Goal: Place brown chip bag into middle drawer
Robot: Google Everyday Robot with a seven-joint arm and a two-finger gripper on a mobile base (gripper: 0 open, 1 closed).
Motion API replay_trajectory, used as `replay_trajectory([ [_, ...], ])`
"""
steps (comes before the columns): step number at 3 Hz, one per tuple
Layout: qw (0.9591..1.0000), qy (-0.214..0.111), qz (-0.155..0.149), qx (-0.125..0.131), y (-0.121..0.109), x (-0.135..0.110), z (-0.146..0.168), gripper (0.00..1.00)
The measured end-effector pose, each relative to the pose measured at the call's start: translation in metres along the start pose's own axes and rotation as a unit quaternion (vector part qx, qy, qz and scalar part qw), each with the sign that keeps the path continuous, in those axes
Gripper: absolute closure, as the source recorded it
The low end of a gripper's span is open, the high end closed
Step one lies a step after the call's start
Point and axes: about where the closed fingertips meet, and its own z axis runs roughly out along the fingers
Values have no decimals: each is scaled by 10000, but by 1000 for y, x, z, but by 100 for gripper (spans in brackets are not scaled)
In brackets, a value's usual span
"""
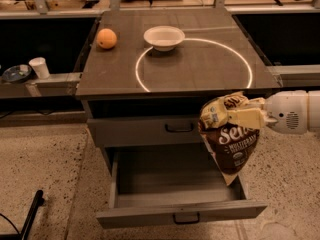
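Note:
My gripper [239, 115] comes in from the right, level with the cabinet's front, and is shut on the cream-yellow top of the brown chip bag [231, 144]. The bag hangs upright from it, its pointed lower end over the right part of the middle drawer [180, 214]. That drawer is pulled out wide, and its grey inside shows nothing in it. Its black bar handle faces the front. The like grey drawer above it [150, 130] is shut.
On the cabinet top [210, 69] lie an orange fruit [106, 38] at the back left and a white bowl [164, 37] at the back middle. A white cup [39, 67] and a dark dish [16, 73] stand on a low shelf at the left. A black bar [31, 215] lies on the speckled floor at the lower left.

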Motion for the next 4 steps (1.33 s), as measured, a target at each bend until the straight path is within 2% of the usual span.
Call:
replay_trajectory([
  [1,9981,-571,218,-115,-7,12,23,100],
  [2,9885,-1285,669,-428,-16,55,91,100],
  [3,9820,-1466,1041,-573,-23,97,146,100],
  [4,9777,-1474,1364,-608,-28,135,175,100],
])
